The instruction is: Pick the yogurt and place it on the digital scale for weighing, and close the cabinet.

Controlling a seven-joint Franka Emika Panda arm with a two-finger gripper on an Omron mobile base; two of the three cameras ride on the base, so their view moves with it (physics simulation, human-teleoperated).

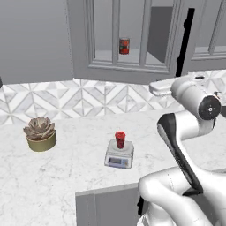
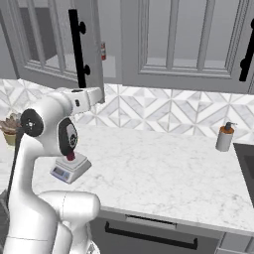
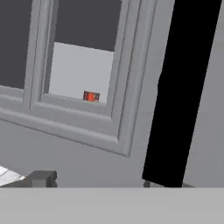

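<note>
Yogurt [image 1: 120, 139] stands on the scale [image 1: 119, 155], well below the gripper [image 3: 94, 181] facing the cabinet [image 1: 132, 44] handle [image 1: 184, 42]; its jaw opening cannot be judged.

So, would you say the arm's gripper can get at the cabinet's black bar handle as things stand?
Probably yes. In the hand view the black bar handle looms right ahead with nothing between, and the yogurt already sits on the digital scale, out of the way.

Path ahead blocked by grey glass-paned cabinet door [image 3: 83, 144] and its long black bar handle [image 3: 183, 87]; white marble surface [image 2: 163, 168] right of the flat grey-white digital scale [image 1: 119, 157] left open.
</note>
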